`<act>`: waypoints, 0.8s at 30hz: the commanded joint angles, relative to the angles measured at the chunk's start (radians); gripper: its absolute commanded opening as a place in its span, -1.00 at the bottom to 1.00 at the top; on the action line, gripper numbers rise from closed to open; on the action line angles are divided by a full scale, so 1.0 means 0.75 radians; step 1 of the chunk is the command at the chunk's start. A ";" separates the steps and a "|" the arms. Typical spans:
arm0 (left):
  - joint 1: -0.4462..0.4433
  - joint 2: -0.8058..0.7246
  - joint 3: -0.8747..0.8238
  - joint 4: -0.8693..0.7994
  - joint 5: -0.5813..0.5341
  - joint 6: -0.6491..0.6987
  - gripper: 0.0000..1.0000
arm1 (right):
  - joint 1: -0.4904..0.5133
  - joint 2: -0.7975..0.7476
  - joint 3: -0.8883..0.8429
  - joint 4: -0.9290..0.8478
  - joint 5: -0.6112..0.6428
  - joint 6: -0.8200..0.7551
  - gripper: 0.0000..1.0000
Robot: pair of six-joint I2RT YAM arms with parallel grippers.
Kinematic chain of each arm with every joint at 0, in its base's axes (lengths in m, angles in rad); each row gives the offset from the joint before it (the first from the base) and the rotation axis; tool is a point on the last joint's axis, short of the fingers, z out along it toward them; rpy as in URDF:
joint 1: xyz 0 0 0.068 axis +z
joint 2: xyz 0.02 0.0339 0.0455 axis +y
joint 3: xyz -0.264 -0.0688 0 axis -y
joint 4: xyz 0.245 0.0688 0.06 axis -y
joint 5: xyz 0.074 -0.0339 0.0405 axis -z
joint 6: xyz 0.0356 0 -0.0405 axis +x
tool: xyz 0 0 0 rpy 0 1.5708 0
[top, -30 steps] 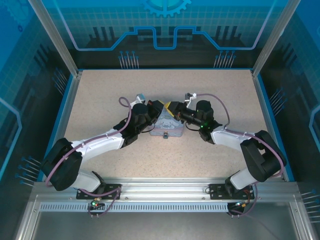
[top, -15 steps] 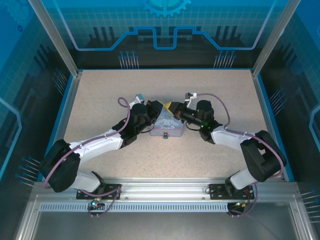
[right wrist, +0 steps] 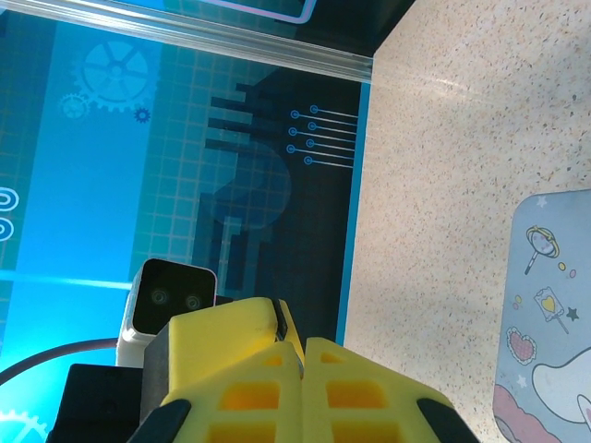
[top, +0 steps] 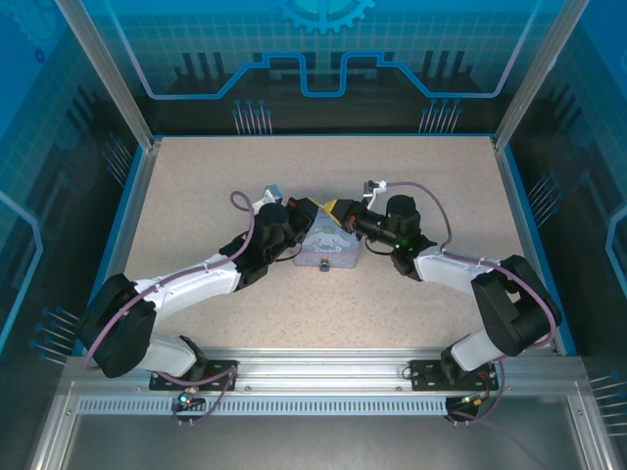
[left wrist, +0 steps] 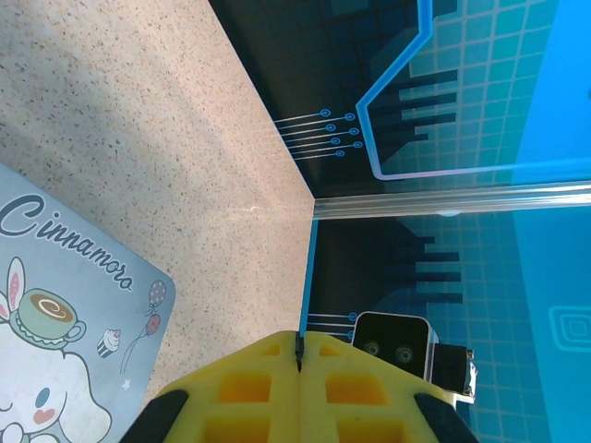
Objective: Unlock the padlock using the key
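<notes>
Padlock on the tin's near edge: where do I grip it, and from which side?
Take the padlock by its small body, pinched across its width, coming from the near side, I'd judge: it juts out from the middle of the tin's near wall, so the tin itself blocks any approach from behind.

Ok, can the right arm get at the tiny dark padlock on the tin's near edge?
Probably yes. The tiny dark grey metal padlock sits uncovered at the near edge of the pale blue cartoon tin box; the right gripper, shut, is by its far edge, with nothing between.
</notes>
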 commanded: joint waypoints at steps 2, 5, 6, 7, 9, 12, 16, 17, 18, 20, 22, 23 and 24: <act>-0.010 -0.032 0.005 0.038 -0.014 -0.001 -1.00 | -0.017 -0.010 0.028 0.017 -0.006 -0.024 -1.00; -0.010 -0.026 0.009 0.036 -0.011 -0.005 -1.00 | -0.017 -0.010 0.024 0.044 -0.022 -0.027 -1.00; -0.010 -0.023 0.012 0.036 -0.008 -0.005 -1.00 | -0.017 -0.010 0.030 0.044 -0.034 -0.036 -1.00; -0.010 -0.019 0.014 0.038 -0.005 -0.005 -1.00 | -0.017 -0.008 0.040 0.035 -0.052 -0.044 -1.00; -0.011 -0.011 0.018 0.043 -0.001 -0.009 -1.00 | -0.017 0.001 0.052 0.042 -0.085 -0.051 -1.00; -0.011 0.001 0.024 0.046 0.008 -0.015 -1.00 | -0.015 0.005 0.053 0.053 -0.091 -0.052 -1.00; -0.009 0.008 0.051 0.004 0.021 -0.013 -1.00 | -0.017 0.004 0.053 0.043 -0.108 -0.069 -1.00; -0.009 0.009 0.061 -0.012 0.023 -0.011 -1.00 | -0.017 0.004 0.050 0.043 -0.113 -0.071 -1.00; -0.010 0.014 0.067 -0.015 0.028 -0.005 -1.00 | -0.016 0.003 0.051 0.036 -0.120 -0.075 -1.00; -0.008 0.024 0.072 -0.015 0.036 -0.011 -1.00 | -0.017 -0.002 0.049 0.023 -0.132 -0.086 -1.00; -0.009 0.036 0.078 -0.012 0.047 -0.015 -1.00 | -0.015 -0.007 0.049 0.015 -0.142 -0.098 -1.00; -0.008 0.042 0.083 -0.010 0.052 -0.015 -1.00 | -0.015 -0.011 0.045 0.009 -0.149 -0.102 -1.00; -0.007 0.047 0.087 -0.007 0.056 -0.016 -1.00 | -0.015 -0.015 0.043 0.001 -0.153 -0.108 -1.00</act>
